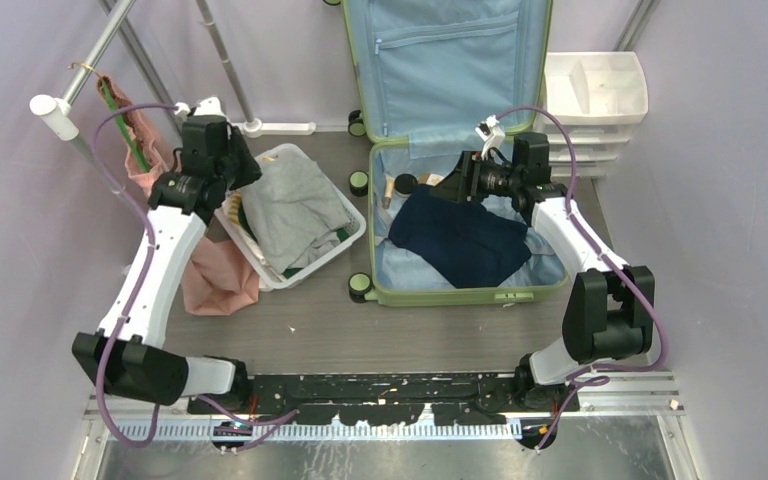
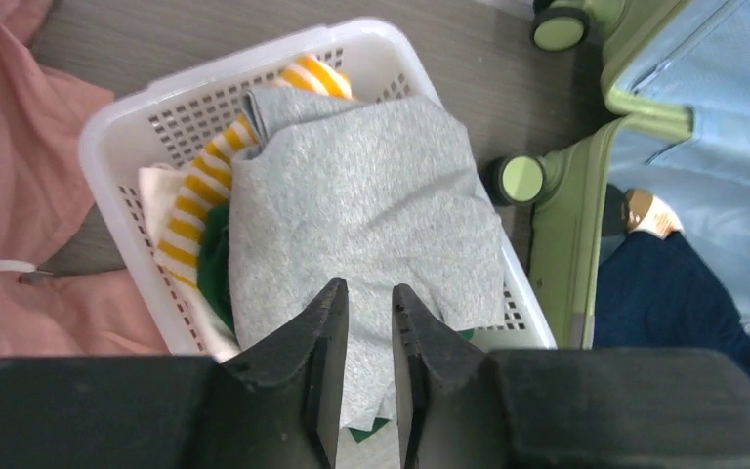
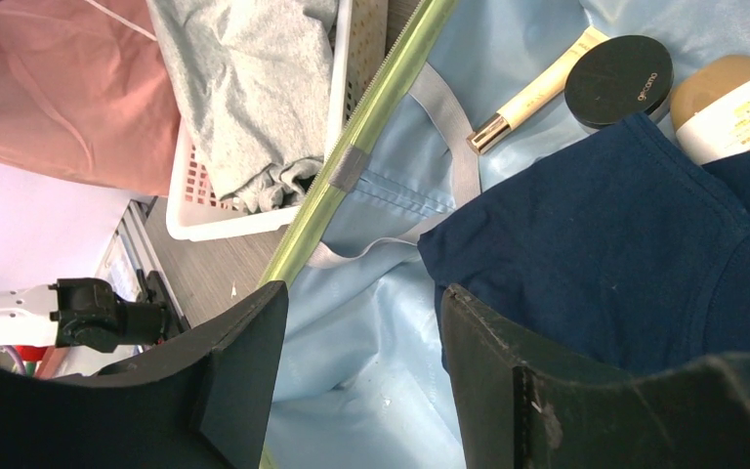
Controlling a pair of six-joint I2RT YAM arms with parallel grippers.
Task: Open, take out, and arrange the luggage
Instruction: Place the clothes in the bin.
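Observation:
The light-green suitcase (image 1: 440, 296) lies open on the floor, its lid (image 1: 440, 60) standing up against the back wall. Inside, on the pale blue lining (image 3: 371, 362), lie a navy garment (image 1: 460, 238), a black round compact (image 3: 617, 80), a cream tube (image 3: 532, 93) and a brown-capped bottle (image 3: 732, 107). My right gripper (image 1: 455, 185) is part open and empty just over the lining, at the navy garment's edge (image 3: 361, 293). My left gripper (image 1: 245, 175) hovers over the white basket, jaws a narrow gap apart with nothing between them (image 2: 369, 293).
The white mesh basket (image 1: 295, 152) left of the suitcase holds a grey cloth (image 2: 371, 186) over striped and green clothes. A pink cloth (image 1: 220, 275) lies on the floor by the basket. A white drawer unit (image 1: 595, 95) stands at the back right. A clothes rail (image 1: 110, 40) is at the back left.

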